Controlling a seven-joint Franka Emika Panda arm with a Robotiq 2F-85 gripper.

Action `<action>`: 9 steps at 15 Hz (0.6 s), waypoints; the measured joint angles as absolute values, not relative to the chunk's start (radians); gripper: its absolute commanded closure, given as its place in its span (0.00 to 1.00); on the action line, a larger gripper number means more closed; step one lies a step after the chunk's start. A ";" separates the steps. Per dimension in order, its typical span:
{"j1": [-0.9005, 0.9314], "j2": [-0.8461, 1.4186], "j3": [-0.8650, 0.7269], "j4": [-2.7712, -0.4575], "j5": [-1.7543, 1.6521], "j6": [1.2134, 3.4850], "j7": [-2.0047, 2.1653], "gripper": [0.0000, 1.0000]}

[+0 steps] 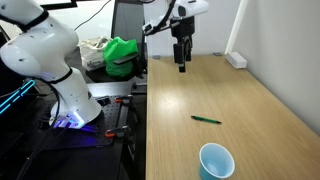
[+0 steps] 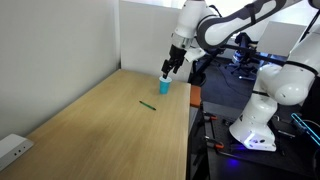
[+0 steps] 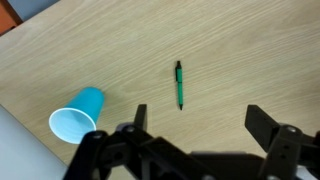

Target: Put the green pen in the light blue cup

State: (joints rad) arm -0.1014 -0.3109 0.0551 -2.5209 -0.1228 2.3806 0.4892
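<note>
Pen (image 1: 206, 120) lies flat on the table (image 1: 250, 95), apart from and just beyond the upright blue cup (image 1: 216, 161) near the front edge; farther back the arm hangs its gripper (image 1: 182, 68) straight down above the wood, jaws spread wide, holding nothing

No legible text, labels or numbers.

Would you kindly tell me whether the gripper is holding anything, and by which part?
Nothing is held. The gripper hangs with its jaws open and empty; the green pen lies on the table, apart from the light blue cup.
</note>
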 measured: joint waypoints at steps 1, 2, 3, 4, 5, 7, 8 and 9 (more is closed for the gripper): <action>-0.105 -0.288 0.048 -2.523 -0.123 2.410 0.489 0.00; -0.109 -0.266 0.041 -2.523 -0.123 2.436 0.489 0.00; -0.111 -0.244 0.033 -2.523 -0.123 2.460 0.489 0.00; -0.112 -0.222 0.026 -2.523 -0.123 2.479 0.489 0.00; -0.113 -0.201 0.021 -2.523 -0.123 2.496 0.489 0.00; -0.113 -0.159 0.009 -2.523 -0.123 2.526 0.488 0.00; -0.113 -0.138 0.002 -2.522 -0.123 2.539 0.484 0.00; -0.114 -0.117 -0.005 -2.520 -0.123 2.549 0.473 0.00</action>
State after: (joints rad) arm -0.1137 -0.1170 -0.0051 -2.5202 -0.1228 2.5486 0.4728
